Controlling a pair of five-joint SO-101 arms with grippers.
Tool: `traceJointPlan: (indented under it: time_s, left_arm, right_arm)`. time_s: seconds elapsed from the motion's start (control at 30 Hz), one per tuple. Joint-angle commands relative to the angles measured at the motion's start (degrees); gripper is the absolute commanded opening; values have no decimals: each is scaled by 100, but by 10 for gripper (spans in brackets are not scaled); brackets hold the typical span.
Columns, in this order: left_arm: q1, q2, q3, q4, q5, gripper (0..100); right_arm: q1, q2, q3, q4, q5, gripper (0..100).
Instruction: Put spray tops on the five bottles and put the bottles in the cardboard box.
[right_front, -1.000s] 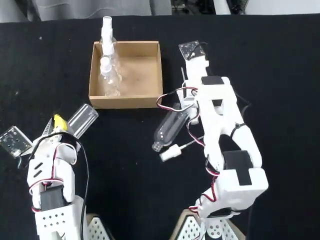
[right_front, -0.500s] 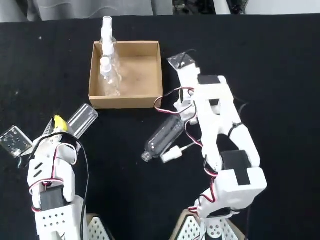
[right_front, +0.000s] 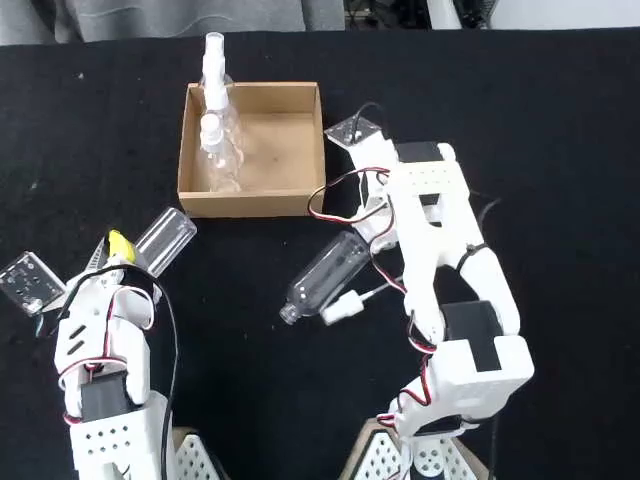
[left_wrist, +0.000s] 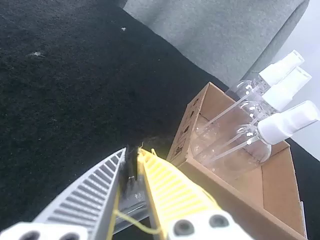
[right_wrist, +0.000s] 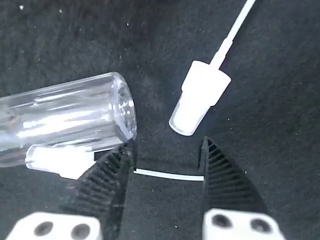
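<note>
Uncapped bottle (right_front: 325, 278) has slid left on the table (right_front: 520, 120), lying beside a spray top (right_front: 342, 306). Right end effector (right_wrist: 166, 150), jaws apart, straddles a dip tube (right_wrist: 170, 175); left end effector (left_wrist: 132, 152), jaws shut, is beside another bottle (right_front: 165, 240). Capping pending.

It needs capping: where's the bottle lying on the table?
High view: the bottle lies off the cardboard box's near right corner, a spray top by its neck.
</note>
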Motion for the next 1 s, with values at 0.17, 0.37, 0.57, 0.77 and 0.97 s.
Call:
traceJointPlan:
  time_s: [0.17,0.37,0.57,0.77,0.97]
  left_arm:
    - [57,-26,127,18,-62,30]
    - [48,-26,127,18,-62,30]
    - [48,-26,127,18,-62,30]
    - [48,-26,127,9,-62,30]
    - [48,-26,127,0,-62,30]
  right_arm:
    - [-466,-110,-277,334,53,166]
    - [-703,-110,-286,607,53,166]
    - [-703,-426,-259,914,70,166]
    - [-765,-1481,365,1064,686,170]
    - [-1354,-2510,1200,949,897,170]
